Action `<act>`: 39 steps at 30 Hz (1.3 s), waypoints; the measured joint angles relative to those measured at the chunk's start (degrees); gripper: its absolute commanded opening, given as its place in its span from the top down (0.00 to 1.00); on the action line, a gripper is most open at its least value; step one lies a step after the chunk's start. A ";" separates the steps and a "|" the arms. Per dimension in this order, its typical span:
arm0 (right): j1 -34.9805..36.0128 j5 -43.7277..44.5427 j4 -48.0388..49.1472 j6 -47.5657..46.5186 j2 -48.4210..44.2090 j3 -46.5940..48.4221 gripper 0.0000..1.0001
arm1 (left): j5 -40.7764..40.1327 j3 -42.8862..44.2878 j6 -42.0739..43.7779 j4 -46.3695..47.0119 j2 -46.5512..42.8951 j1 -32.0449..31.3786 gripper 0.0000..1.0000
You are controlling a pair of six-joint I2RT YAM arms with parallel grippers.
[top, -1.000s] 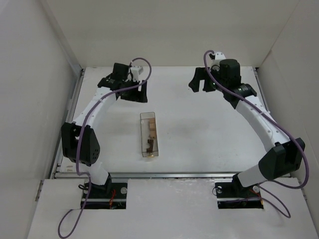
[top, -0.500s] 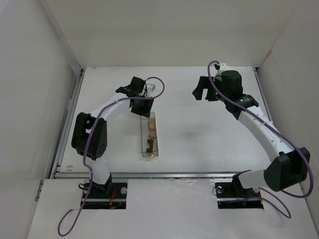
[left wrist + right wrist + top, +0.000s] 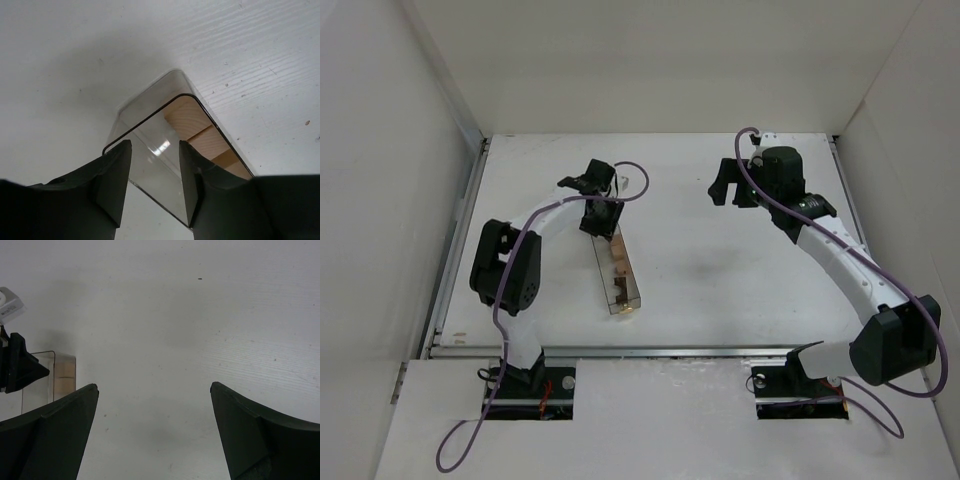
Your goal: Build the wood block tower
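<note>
A long clear plastic box [image 3: 623, 282] lies slanted on the white table and holds the wood blocks: light tan cubes [image 3: 617, 254] and a dark brown arch piece [image 3: 621, 293]. My left gripper [image 3: 599, 224] is at the box's far end. In the left wrist view its fingers [image 3: 152, 146] are partly open at the clear end of the box [image 3: 156, 172], with tan blocks [image 3: 192, 120] visible inside. My right gripper [image 3: 729, 186] hangs open and empty over bare table to the right [image 3: 155, 390]. The box [image 3: 39, 377] and its tan blocks [image 3: 65, 371] show at the right wrist view's left edge.
White walls enclose the table on the left, back and right. A metal rail [image 3: 650, 350] runs along the near edge in front of the arm bases. The left arm's purple cable [image 3: 638, 180] loops above the box's far end.
My left gripper came forward and down from the back left onto the box's far end. The box has swung, its far end shifting left. My right gripper moved slightly right.
</note>
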 measured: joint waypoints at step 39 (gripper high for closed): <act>0.79 4.31 0.09 -1.09 0.02 -0.13 0.01 | -5.95 6.69 -1.27 -3.85 7.30 3.02 1.00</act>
